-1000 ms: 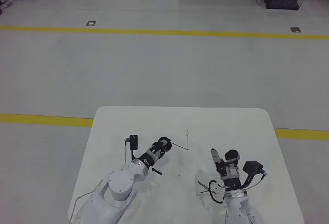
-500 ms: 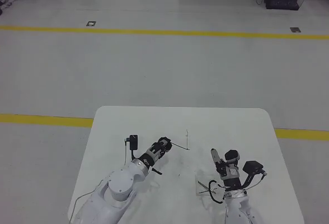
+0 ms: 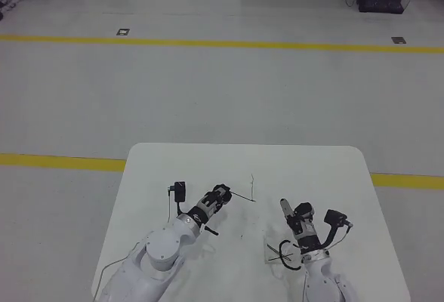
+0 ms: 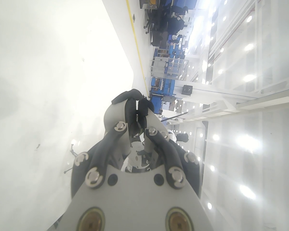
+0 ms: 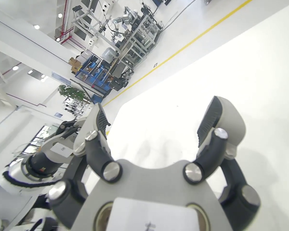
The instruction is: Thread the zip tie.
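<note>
Top view: left hand (image 3: 222,194) sits mid-tabletop (image 3: 320,162), clamped on one end of the thin dark zip tie (image 3: 242,197). The tie runs out toward the right hand (image 3: 291,209), then kinks away from the robot. Left wrist view: fingers (image 4: 130,106) pressed tight together. Right wrist view: ribbed fingers (image 5: 210,118) spread wide, nothing between them, tabletop beyond.
</note>
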